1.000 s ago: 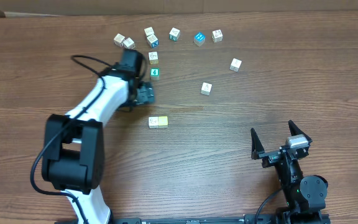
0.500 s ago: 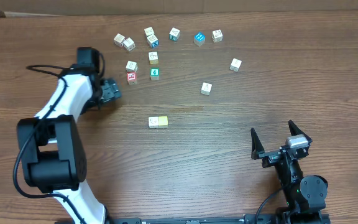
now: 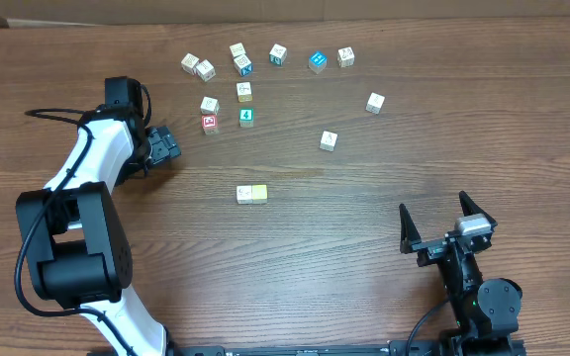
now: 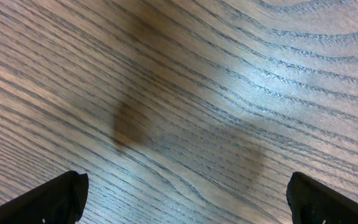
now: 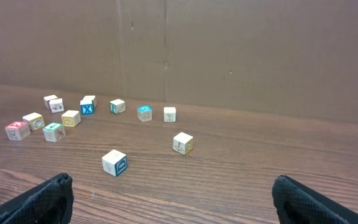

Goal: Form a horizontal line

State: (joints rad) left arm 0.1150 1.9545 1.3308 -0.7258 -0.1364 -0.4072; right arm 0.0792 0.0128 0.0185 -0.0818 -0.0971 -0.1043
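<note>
The left pincer [image 3: 169, 144] hung spread wide and empty over bare wood near the left edge of the bench [image 3: 344, 287], a short way left of the red-faced cube [image 3: 209, 123]. The right pincer [image 3: 436, 220], likewise spread and holding nothing, sat by the near right corner. The white cube [image 3: 245, 194] and the pale yellow cube [image 3: 259, 194] lay touching side by side about mid-bench, white on the left, while the blue cube with the white X [image 3: 245, 67] sat among the other cubes [image 3: 317, 61] scattered toward the far edge.
</note>
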